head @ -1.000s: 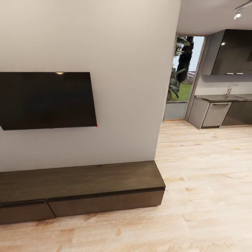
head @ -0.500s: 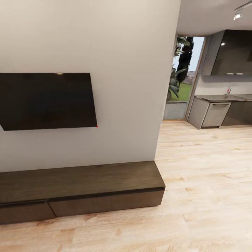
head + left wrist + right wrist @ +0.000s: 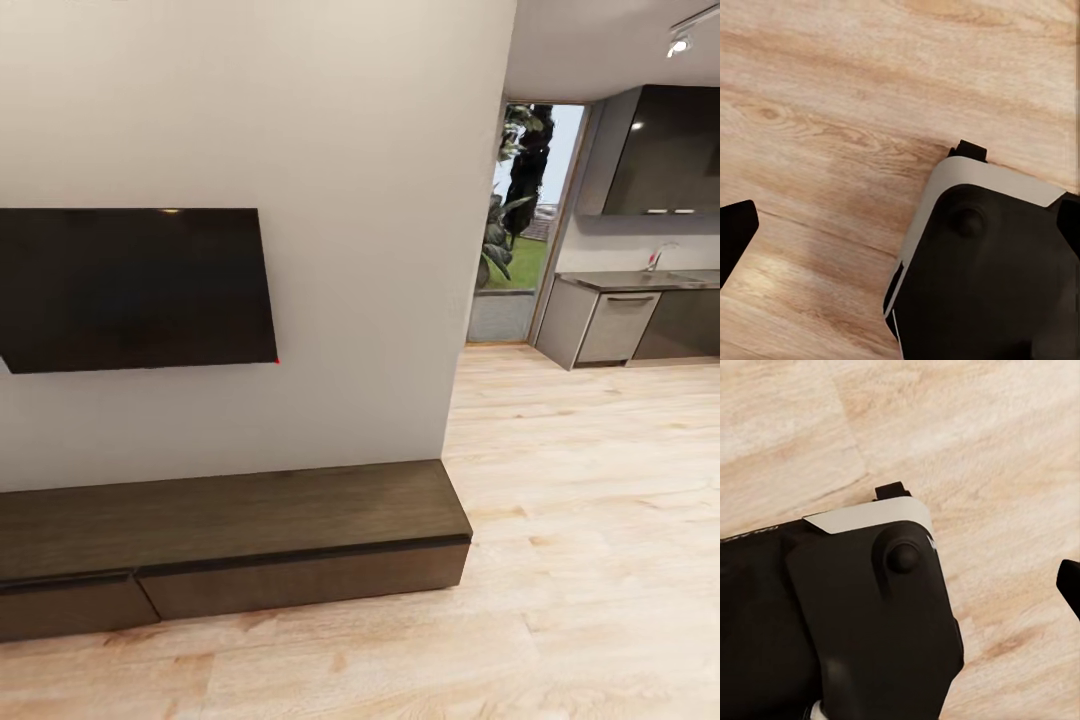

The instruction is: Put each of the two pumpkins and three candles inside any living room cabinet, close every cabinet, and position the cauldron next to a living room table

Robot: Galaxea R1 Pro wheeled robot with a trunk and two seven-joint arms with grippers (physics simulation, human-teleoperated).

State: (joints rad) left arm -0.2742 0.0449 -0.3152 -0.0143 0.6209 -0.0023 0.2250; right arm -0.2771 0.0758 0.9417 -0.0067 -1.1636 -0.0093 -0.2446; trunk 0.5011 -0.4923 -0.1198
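I'm facing the cabinet (image 3: 300,575), drawers shut, handleless and stiff, so I'd hook a front's top edge. Both tools are open and empty.

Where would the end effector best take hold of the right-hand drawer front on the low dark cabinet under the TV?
Probably at the top edge of the right drawer front, coming from the front and above. The front is flat and handleless, and a dark gap runs between it and the cabinet top, the only visible purchase.
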